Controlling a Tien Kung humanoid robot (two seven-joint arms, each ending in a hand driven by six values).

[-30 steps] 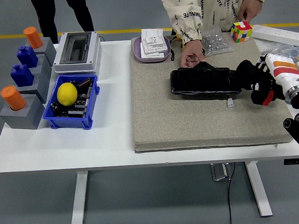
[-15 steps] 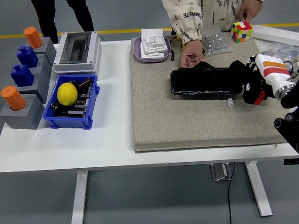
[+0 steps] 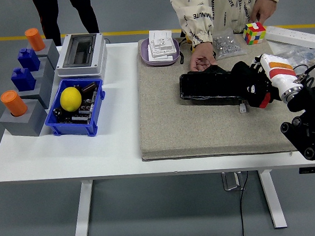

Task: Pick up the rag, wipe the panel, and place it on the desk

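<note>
A black panel point(image 3: 209, 87) lies on a beige mat point(image 3: 190, 126) at the table's right half. My right hand point(image 3: 249, 85) comes in from the right, with a white and red wrist. Its fingers are curled on a dark rag point(image 3: 241, 74) and press it on the panel's right end. The rag is hard to tell apart from the black fingers and the panel. A person's hand point(image 3: 201, 61) rests at the panel's far edge. My left arm is out of view.
A small white connector point(image 3: 242, 108) lies on the mat just in front of the panel. A Rubik's cube point(image 3: 254, 32), a power strip point(image 3: 294, 35) and a bag of screws point(image 3: 227, 44) sit behind. A blue bin point(image 3: 72, 128) with a lemon point(image 3: 70, 98), a grey box point(image 3: 81, 52) and grey blocks point(image 3: 24, 121) stand at the left.
My right hand has moved left with the rag, from beside the panel's right end onto it. The person's hand and the panel have not moved.
</note>
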